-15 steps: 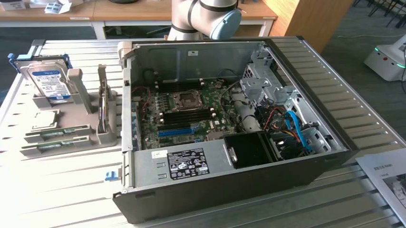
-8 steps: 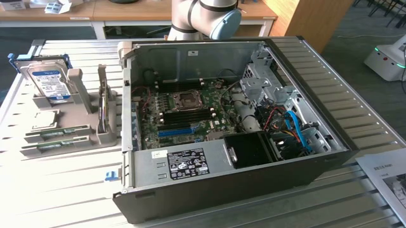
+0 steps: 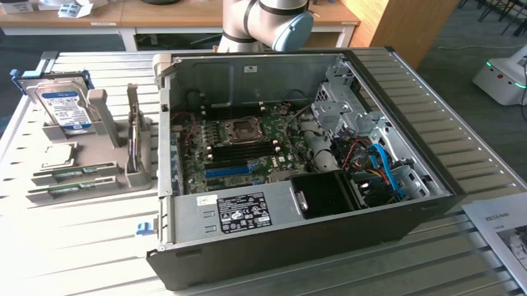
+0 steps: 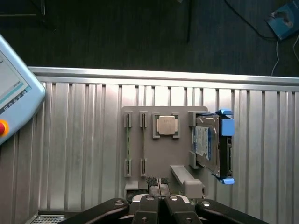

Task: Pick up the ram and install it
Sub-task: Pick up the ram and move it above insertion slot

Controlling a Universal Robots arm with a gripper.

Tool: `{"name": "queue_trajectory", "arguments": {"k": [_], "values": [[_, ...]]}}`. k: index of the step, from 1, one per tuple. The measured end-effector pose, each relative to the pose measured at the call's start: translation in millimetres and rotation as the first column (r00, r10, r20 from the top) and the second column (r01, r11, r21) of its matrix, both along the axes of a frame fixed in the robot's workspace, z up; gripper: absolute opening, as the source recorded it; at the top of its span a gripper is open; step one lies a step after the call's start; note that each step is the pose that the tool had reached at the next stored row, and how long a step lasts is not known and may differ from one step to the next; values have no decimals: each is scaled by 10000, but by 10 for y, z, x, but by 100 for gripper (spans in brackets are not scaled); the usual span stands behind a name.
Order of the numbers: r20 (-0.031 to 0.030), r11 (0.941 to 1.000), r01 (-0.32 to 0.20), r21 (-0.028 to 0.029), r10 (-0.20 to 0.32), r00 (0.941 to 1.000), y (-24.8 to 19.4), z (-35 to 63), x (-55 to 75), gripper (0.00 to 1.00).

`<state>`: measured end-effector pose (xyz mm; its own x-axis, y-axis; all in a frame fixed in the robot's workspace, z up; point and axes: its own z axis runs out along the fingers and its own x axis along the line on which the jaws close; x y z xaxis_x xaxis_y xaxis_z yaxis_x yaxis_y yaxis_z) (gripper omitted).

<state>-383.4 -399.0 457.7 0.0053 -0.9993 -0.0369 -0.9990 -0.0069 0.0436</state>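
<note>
Ram (image 4: 128, 145) stands on its long edge in the grey holder (image 4: 159, 161), in the slot farthest from the hard drive (image 4: 209, 145). A second stick (image 4: 143, 144) sits in the next slot over, w/ the cpu (image 4: 167, 125) btwn that one and the drive. Both sticks are seated in their slots, neither lifted.

I judge the ram light and stiff but thin. It's a flat pcb, so it won't sag, yet it's fragile: chips and contacts shouldn't take pinch force, and a twist could crack it. Faces are prob. slick, so the grip wants to be square-on. Best hold IMO is across the two flat faces near mid-length, on the upper edge that stands proud of the holder, clear of the end brackets. The contact edge is down in the slot, so I can't tell its state.

Gripper (image 4: 158, 181) hangs over one edge of the holder, pads pressed together, nothing btwn them, not touching the ram.

Holder rests on the slatted metal bench (image 4: 84, 140); a teach pendant (image 4: 14, 93) lies off to one side. In the exterior view the holder is just beside the open pc case (image 3: 280, 246), on that view's left. The motherboard (image 3: 280, 123) lies flat inside, w/ dark memory slots (image 3: 239, 151) near the socket. Can't tell whether any is filled.
</note>
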Motion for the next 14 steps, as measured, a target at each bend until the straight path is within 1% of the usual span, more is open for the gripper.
{"name": "queue_trajectory", "arguments": {"k": [14], "values": [[1, 10000, 0, 1, 0, 10000, -3, -257, -12, 13]]}}
